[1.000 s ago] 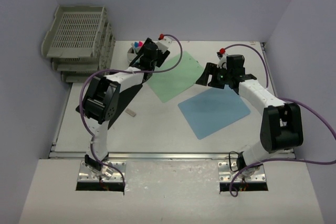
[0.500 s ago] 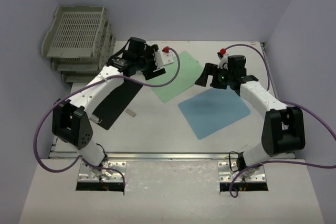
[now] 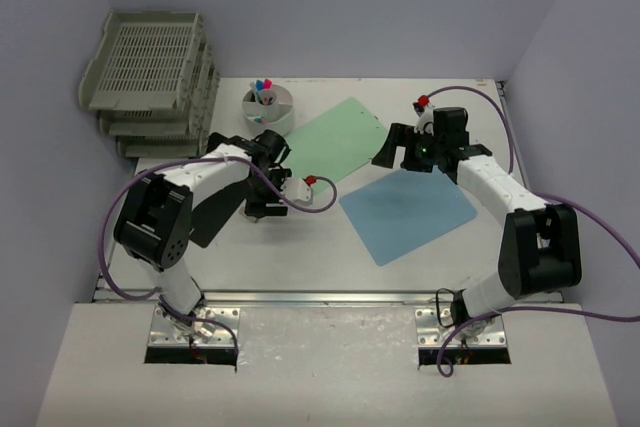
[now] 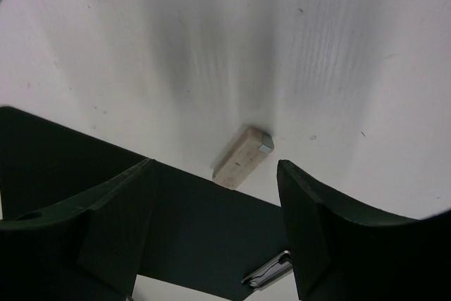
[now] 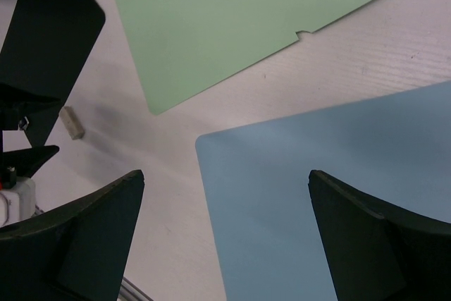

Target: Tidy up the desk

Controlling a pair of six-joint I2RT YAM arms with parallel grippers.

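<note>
The left gripper [image 4: 215,168] stands with its jaws apart and nothing between them. Its wrist camera looks past the two dark fingers [image 4: 116,223] at a small beige block [image 4: 243,156], grey at one end, lying flat on the white desk [image 4: 338,47]. Nearer the camera lies a black board [image 4: 204,230] with a metal clip [image 4: 268,269]. The block's near end meets the board's edge in this view, and I cannot tell whether they touch. From above, the arm hides the block, and only the board's lower part [image 3: 212,219] shows.

The right gripper [image 5: 225,174] is spread wide and holds nothing. It hangs over the corner of a blue sheet [image 5: 338,195], with a green sheet [image 5: 246,26] just beyond it and a strip of bare desk between the two. This wrist view also catches the beige block from the far side.

Only the overhead camera shows the whole desk, the pen cup [image 3: 268,107] and the stacked grey trays [image 3: 150,77] at its far left corner.
</note>
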